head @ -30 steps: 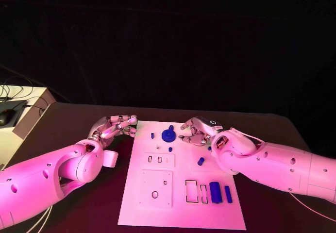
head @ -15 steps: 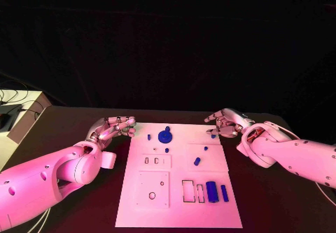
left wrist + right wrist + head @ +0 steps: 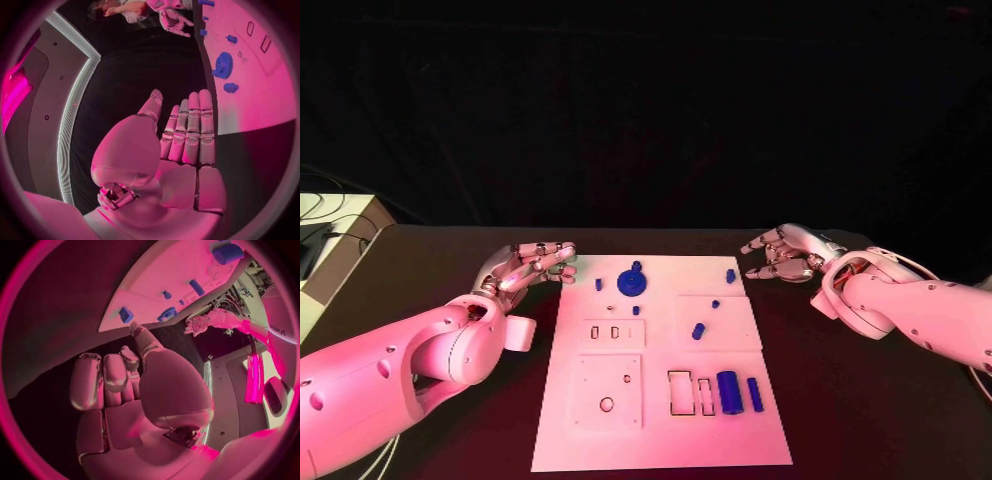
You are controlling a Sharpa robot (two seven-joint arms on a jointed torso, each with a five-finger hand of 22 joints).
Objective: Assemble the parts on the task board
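The white task board (image 3: 661, 440) lies in the middle of the table. At its far end sits a blue gear (image 3: 633, 281) with small blue pieces (image 3: 700, 330) scattered around it. A blue cylinder (image 3: 728, 387) and a thin blue bar (image 3: 754, 393) lie next to two empty slots (image 3: 682, 392) near the front right. My left hand (image 3: 538, 262) hovers just off the board's far left corner, fingers straight, holding nothing (image 3: 181, 145). My right hand (image 3: 788, 255) hangs off the far right corner, fingers apart and empty (image 3: 125, 390). The gear (image 3: 222, 65) also shows in the left wrist view.
A raised white block (image 3: 615, 390) with an oval hole sits on the board's front left. A pale bench with cables (image 3: 322, 240) stands beyond the table's left edge. Bare dark table (image 3: 877, 420) lies on both sides of the board.
My right hand has left the spot beside the gear and moved right, off the board's far right corner. The camera shifted too. My left hand has barely moved.
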